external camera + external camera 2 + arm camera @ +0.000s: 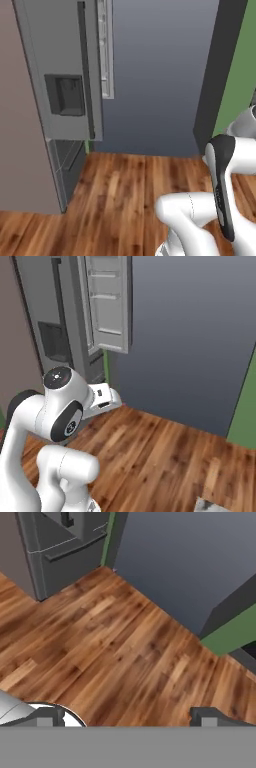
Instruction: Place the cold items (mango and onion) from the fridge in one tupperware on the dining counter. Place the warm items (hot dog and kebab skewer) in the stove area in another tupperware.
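While the arm is folded close over its base, the gripper (127, 717) looks down at bare wooden floor (115, 647) with its two finger tips standing far apart at the bottom of the hand view, fully open and with nothing between them

What the next move turns on, as I judge it, is the bearing of the fridge (60, 90) from the hand: it stands ahead and to the left of the arm in both base views, and in the hand view it sits at the upper left corner, well apart from the finger tips, across a stretch of floor

One fridge door (107, 303) hangs open, showing white door shelves, but the compartment behind it is turned away from the cameras, so the mango and onion cannot be made out; by the task they should lie inside, up and to the left of the hand

A blue-grey wall (190, 341) closes the scene straight ahead

Reaching the cold items probably calls for closing in on the fridge and lifting the hand toward the open compartment
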